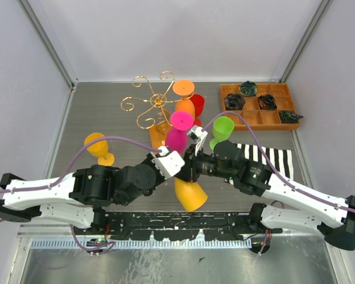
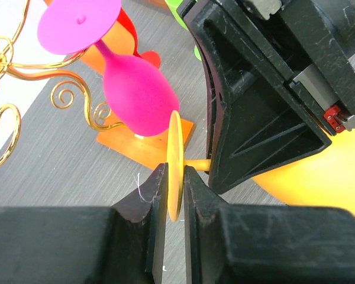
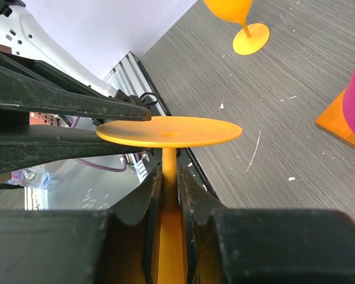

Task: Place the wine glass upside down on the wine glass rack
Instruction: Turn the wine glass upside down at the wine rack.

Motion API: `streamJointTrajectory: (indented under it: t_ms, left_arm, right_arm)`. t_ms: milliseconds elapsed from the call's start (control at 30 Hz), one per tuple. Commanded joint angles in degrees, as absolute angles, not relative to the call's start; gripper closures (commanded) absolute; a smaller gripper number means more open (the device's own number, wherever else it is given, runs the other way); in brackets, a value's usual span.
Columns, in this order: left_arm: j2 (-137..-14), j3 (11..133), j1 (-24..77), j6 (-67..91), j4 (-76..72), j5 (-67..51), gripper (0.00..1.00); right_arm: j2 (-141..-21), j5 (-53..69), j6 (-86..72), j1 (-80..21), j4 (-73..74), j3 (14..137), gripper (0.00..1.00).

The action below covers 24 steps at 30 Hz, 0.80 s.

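We see the right gripper (image 3: 170, 177) closed tight on the stem of the orange wine glass (image 1: 190, 195), one finger pressed to each side just under the foot. The left gripper (image 2: 175, 174) has its jaws nearly together on either side of the rim of the foot disc, but we cannot tell whether they pinch it or only flank it. The glass lies tilted in the air between the two grippers over the near middle of the table, bowl toward the near edge, apart from the wine glass rack (image 1: 155, 102), which stands farther back with a magenta glass (image 1: 178, 133) upside down on it.
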<state>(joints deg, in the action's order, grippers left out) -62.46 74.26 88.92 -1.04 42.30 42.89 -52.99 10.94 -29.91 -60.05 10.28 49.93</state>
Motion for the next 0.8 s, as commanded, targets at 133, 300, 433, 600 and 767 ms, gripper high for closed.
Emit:
streamJointTrajectory:
  t_ms: [133, 300, 433, 600, 767]
  left_arm:
    - [-57.57, 74.42, 88.84, 1.16, 40.14, 44.65, 0.65]
    - [-54.73, 72.86, 88.86, 1.94, 38.49, 45.1, 0.6]
    - [-52.56, 71.43, 88.78, 2.77, 37.17, 48.5, 0.49]
    - [-54.02, 71.94, 88.42, -1.18, 36.43, 51.76, 0.39]
    - [-55.07, 74.91, 83.61, -3.16, 35.99, 48.44, 0.39]
  right_arm:
    - [-52.05, 8.89, -29.44, -60.06, 10.48, 49.45, 0.99]
    - [-51.99, 7.57, -29.1, -60.03, 10.7, 49.14, 0.99]
    - [-51.81, 5.96, -27.79, -60.04, 12.94, 49.37, 0.99]
    - [-51.04, 4.02, -26.31, -60.11, 16.17, 48.97, 0.99]
    - [-49.7, 3.02, -26.36, -60.06, 16.39, 47.6, 1.0]
